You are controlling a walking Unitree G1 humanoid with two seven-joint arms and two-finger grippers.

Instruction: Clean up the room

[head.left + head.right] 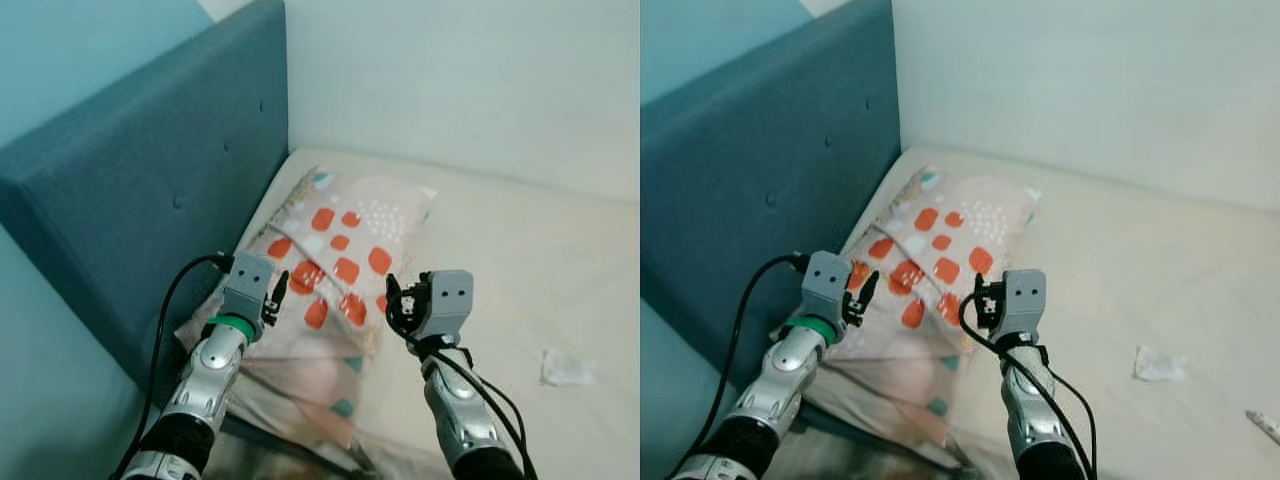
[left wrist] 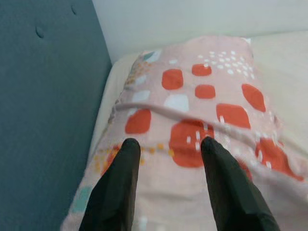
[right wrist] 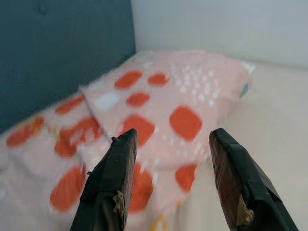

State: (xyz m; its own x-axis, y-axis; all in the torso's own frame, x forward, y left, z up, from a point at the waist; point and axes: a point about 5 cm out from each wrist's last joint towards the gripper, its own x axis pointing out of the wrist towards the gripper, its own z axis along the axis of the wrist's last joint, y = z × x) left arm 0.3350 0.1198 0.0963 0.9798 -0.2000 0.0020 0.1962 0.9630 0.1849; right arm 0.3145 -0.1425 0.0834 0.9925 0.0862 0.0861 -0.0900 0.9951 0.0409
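A pink pillow [image 1: 340, 250] with orange patches lies on the cream mattress [image 1: 520, 260], against the blue headboard [image 1: 150, 200]. A second pink cushion or blanket [image 1: 300, 380] lies under it, nearer to me. My left gripper [image 1: 277, 297] hovers open over the pillow's near left edge, with nothing between its fingers [image 2: 120, 187]. Over the pillow's near right edge my right gripper [image 1: 395, 300] is also open and holds nothing; its fingers [image 3: 115, 183] point at the pillow [image 3: 173, 106].
A small crumpled white wrapper [image 1: 567, 367] lies on the mattress to my right. Another small pale scrap [image 1: 1265, 425] sits at the far right edge. A white wall [image 1: 460, 80] runs behind the bed. The headboard stands close on the left.
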